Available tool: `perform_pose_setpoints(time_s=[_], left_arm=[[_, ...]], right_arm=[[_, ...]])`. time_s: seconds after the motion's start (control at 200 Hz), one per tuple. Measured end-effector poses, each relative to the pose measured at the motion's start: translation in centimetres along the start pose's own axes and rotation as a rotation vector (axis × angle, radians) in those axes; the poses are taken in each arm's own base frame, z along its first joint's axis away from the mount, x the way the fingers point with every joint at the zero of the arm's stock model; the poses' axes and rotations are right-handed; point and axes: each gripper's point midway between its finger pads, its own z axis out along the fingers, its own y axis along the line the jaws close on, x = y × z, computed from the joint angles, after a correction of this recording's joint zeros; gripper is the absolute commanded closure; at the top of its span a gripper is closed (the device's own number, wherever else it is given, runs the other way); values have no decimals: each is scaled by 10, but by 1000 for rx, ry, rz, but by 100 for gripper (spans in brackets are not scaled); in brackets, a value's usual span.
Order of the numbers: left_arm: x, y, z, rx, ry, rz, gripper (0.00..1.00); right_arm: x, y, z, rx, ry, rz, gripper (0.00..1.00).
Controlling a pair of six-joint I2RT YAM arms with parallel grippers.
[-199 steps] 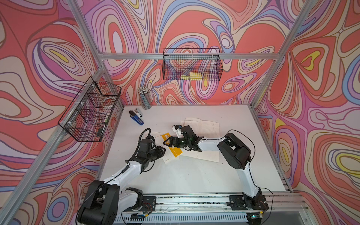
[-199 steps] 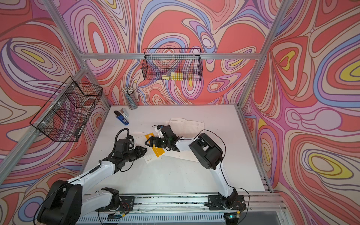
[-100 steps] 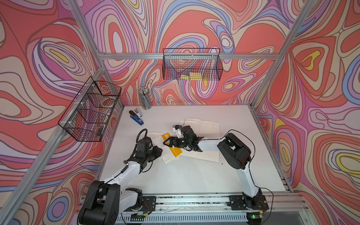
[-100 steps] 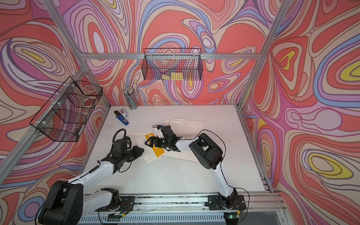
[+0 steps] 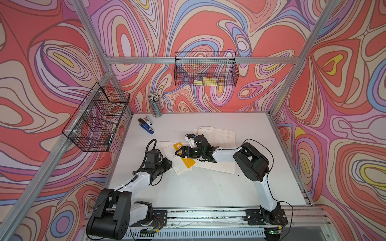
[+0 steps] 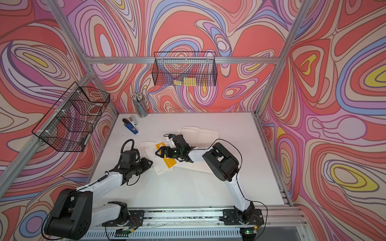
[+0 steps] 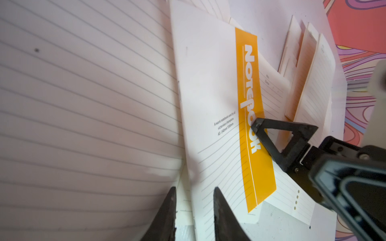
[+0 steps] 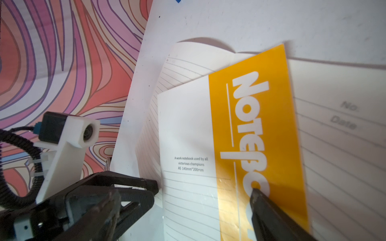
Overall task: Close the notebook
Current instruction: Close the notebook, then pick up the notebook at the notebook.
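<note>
On the back wall, a black wire basket (image 5: 205,71) holds yellow paper pads (image 5: 206,81); a steel cup (image 5: 155,109) holds pencils (image 5: 153,96). Between the arms, the white, yellow-banded notebook (image 5: 183,158) lies back-to-front, title top rearward. The left gripper (image 7: 194,189) has drawn back slightly, jaws a little apart; the right gripper (image 7: 255,125) touches the cover, whether apart or together I can't tell

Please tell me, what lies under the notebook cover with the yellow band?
Lined pages show from under the cover on one side, and a page marked No. and Date on the other. The right hand rests on top. Its middle hides the rest.
</note>
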Motion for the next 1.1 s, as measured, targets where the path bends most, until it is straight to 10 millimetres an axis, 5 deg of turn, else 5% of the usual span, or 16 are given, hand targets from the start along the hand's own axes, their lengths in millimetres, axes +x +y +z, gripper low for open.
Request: perform_pose_setpoints(time_s=[0.556, 0.821, 1.102], left_arm=[[-1, -5, 14, 86, -22, -29, 71], [0, -9, 18, 126, -25, -42, 100], [0, -15, 15, 166, -26, -36, 100]], right_arm=[[0, 0, 0, -7, -7, -5, 2], [1, -1, -1, -7, -9, -6, 2], [2, 4, -7, -25, -12, -13, 2]])
